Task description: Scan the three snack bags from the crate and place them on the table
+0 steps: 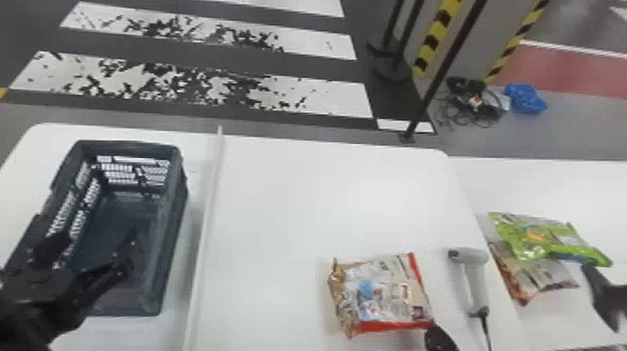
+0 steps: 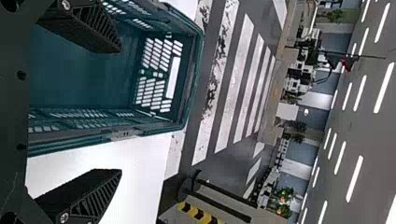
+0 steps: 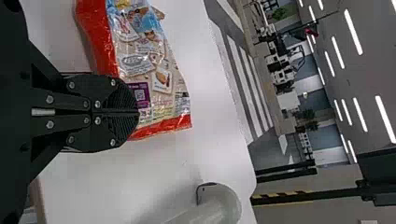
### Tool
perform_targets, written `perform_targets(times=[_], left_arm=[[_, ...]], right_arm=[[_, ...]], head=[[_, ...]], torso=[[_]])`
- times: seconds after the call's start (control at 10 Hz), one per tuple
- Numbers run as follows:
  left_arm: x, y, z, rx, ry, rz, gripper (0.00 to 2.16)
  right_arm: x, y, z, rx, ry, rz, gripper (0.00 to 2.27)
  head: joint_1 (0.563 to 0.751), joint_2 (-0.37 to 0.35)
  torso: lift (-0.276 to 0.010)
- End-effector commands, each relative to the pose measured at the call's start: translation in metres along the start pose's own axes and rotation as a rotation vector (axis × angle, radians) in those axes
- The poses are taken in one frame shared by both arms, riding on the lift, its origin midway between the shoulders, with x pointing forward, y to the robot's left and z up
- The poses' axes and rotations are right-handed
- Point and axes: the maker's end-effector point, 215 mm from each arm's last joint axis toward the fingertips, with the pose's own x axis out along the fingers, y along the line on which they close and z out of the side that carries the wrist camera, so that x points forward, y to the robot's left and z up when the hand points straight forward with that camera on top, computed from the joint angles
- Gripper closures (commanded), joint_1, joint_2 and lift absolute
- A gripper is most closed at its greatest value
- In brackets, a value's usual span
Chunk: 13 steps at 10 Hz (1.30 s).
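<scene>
"Where's the left tool?"

"Over the crate, spread wide; its wrist view shows one finger above the crate and the other beside it."

"And the right tool?"

"At a corner of the red-edged snack bag, which lies on the white surface. The head view barely catches it; in its wrist view the right tool has its fingers closed together (whether they pinch any wrapper, I can't tell)."

"The other bags?"

"The head view has them on the robot's right: the green bag partly over the brown bag."

"Anything in between?"

"The scanner, between those two and the red-edged one. A raised strip runs between crate and red-edged bag."
</scene>
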Motion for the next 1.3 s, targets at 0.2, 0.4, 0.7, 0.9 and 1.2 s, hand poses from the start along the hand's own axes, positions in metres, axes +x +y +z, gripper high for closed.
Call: perform_targets(times=[0.2,0.4,0.7,0.9,1.2], left_arm=[[0.001,-0.006,0.001,0.004,0.000,-0.017,0.08],[-0.002,-0.007,-0.001,0.005,0.004,-0.020,0.08],[0.000,-0.011,0.002,0.014,-0.001,-0.039,0.08],[0.006,-0.022,0.006,0.034,-0.002,-0.070,0.08],[0.004,-0.022,0.001,0.033,0.007,-0.070,0.08]], right_arm=[[0.012,0.002,-0.010,0.009,0.010,0.002,2.22],[0.040,0.003,-0.008,0.003,0.004,0.004,2.22],[0.066,-0.005,0.022,-0.001,-0.054,-0.022,2.22],[0.091,-0.014,0.032,0.014,-0.036,-0.034,2.22],[0.130,0.014,0.037,0.001,0.008,0.033,2.22]], head=[[0.695,-0.224],[0.695,-0.217],[0.695,-0.219],[0.695,-0.229],[0.695,-0.228]], torso=[[-0.037],[-0.037],[-0.037],[-0.037],[-0.037]])
